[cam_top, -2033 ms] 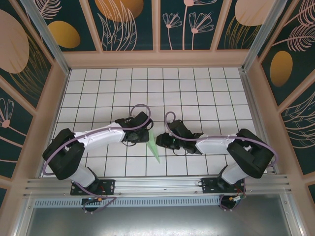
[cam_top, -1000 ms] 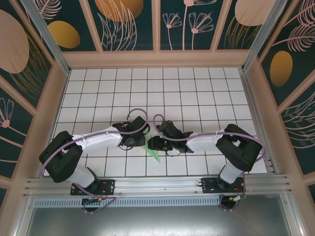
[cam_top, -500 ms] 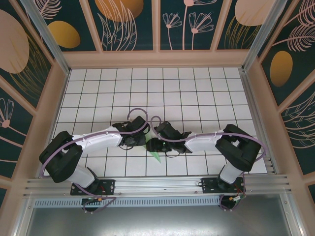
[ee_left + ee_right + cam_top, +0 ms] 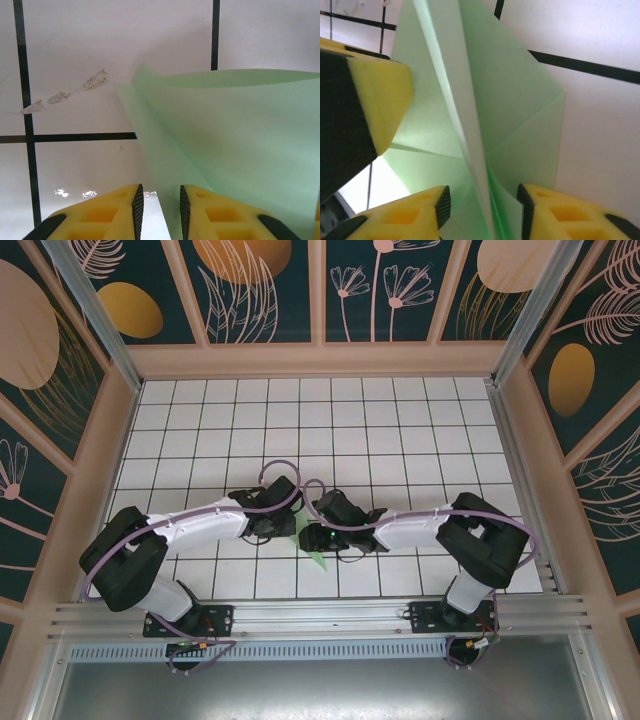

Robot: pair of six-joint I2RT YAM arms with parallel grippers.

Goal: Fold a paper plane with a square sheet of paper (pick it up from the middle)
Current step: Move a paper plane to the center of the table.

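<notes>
Currently both arms meet close to the near edge of the desk [image 4: 400, 420], approx mid-width. The paper plane [image 4: 314, 552] lies there on the white grid, btwn the two wrists, its point aimed at the near edge.

Left gripper [image 4: 161, 192]: yellow fingers a narrow slit apart w/ a flap of the green paper [image 4: 225, 140] running into the slit; a sliver of desk shows beside the flap, so not clamped.

Right gripper [image 4: 482, 202]: fingers wider apart, straddling the plane's ctr ridge [image 4: 505, 100] w/o squeezing it. One yellow finger of the left gripper [image 4: 375, 100] sits on the plane's wing just beside.
</notes>
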